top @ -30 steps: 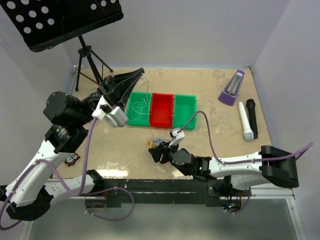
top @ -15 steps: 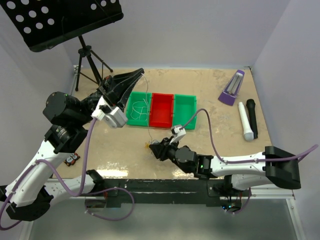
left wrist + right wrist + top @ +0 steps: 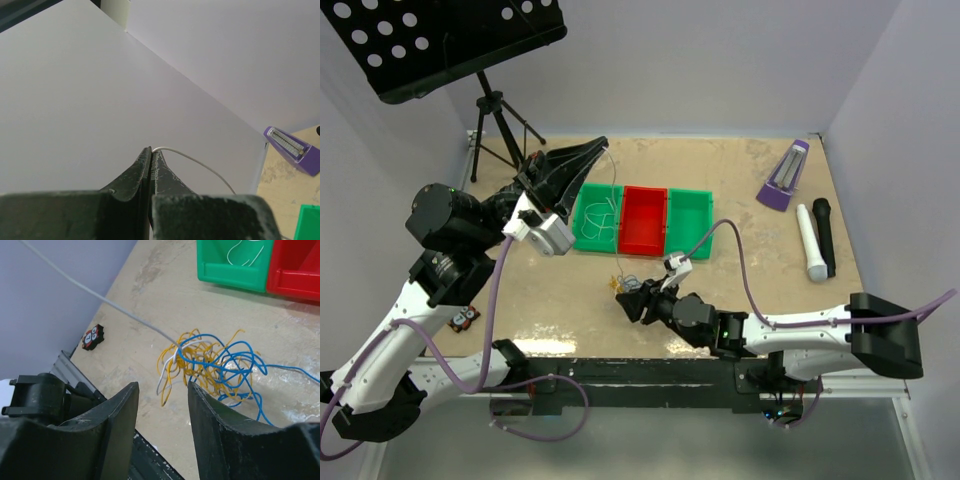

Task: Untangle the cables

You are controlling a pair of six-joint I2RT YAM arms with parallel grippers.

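Observation:
A tangle of thin yellow and blue cables hangs above the table, just beyond my right gripper. That gripper is open, low over the table, with nothing between its fingers. In the top view it sits at the near side of the tangle. A white cable runs taut out of the tangle, up and to the left. My left gripper is raised high and shut on this white cable. From above, the left gripper hovers over the table's far left.
A row of bins stands mid-table: a green bin with a loose white cable in it, a red bin, another green bin. At the right lie a purple metronome and two microphones. A music stand rises at the far left. A small black block lies at the left.
The right gripper narrowed its jaws and opened them again, shifting slightly at the tangle. The left gripper has stayed raised with the white cable.

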